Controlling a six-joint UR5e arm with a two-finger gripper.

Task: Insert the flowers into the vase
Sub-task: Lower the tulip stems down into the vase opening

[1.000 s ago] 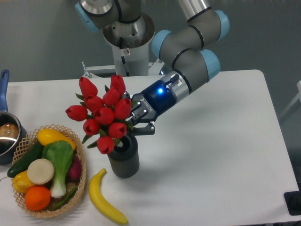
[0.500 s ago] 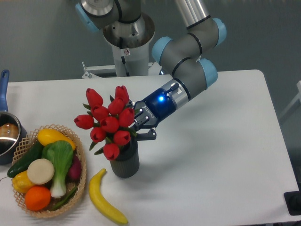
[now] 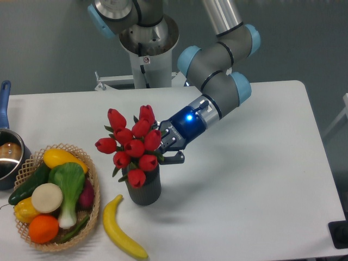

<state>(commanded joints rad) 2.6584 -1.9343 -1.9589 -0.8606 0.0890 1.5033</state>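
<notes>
- At the far left edge you see a pot [image 3: 7,155] with a blue handle, well to the left of the vase and touching the basket's rim.
- Next comes the wicker basket [image 3: 93,187] of vegetables and fruit, just left of the vase with a narrow strip of table between them.
- A banana [image 3: 120,229] lies in front of the vase, slightly to its left, close to its base but not touching.
- The vase [image 3: 144,187] stands upright near the front middle of the table [image 3: 255,190].
- The flowers [image 3: 132,145] sit directly over the vase's mouth, the lowest bud hanging over its front rim; the bunch leans left, toward the basket.
- The gripper [image 3: 166,147] is just right of the flowers and above the vase's right shoulder, reaching in sideways from the right. Its fingers are mostly closed, their tips hidden behind the buds, so you cannot tell whether they grip the stems.
- Right of the vase you have broad bare tabletop out to the right edge.
</notes>
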